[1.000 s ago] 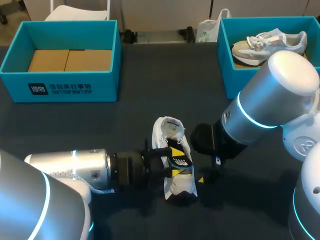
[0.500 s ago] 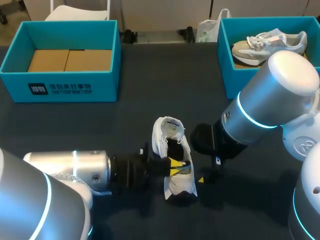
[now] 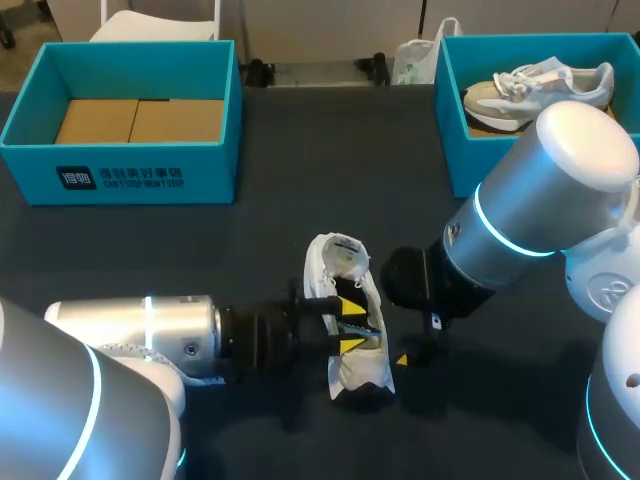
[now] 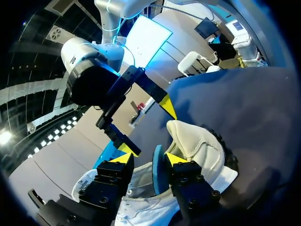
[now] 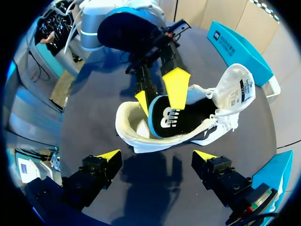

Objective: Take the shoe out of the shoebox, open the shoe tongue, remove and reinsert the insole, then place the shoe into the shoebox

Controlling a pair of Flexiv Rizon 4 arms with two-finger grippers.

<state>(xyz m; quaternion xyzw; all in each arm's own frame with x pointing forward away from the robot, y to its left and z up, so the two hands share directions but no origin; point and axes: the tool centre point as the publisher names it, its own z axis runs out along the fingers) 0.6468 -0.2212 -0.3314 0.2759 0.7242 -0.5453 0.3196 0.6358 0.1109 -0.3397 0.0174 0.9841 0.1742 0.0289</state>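
A white shoe (image 3: 362, 372) sits upright at the middle of the table, tongue (image 3: 340, 250) pulled back. Its black insole (image 5: 174, 117), blue-rimmed, sticks partly out of the shoe's mouth. My left gripper (image 3: 351, 324) comes in from the left and stands open, one yellow fingertip on each side of the insole (image 4: 159, 176); a gap shows beside one fingertip. My right gripper (image 5: 155, 157) is wide open just short of the shoe (image 5: 136, 127), holding nothing. In the left wrist view the right gripper (image 4: 146, 126) shows beyond the shoe (image 4: 197, 150).
A teal shoebox (image 3: 120, 170) with cardboard inside stands at the back left. A second teal box (image 3: 450, 130) at the back right holds another pale shoe (image 3: 540, 85). The dark table (image 3: 300, 200) lies open between the boxes and the shoe.
My left gripper's fingers closed at the shoe's mouth half a second ago and have since opened again around the insole. The shoe and the right arm have stayed put.
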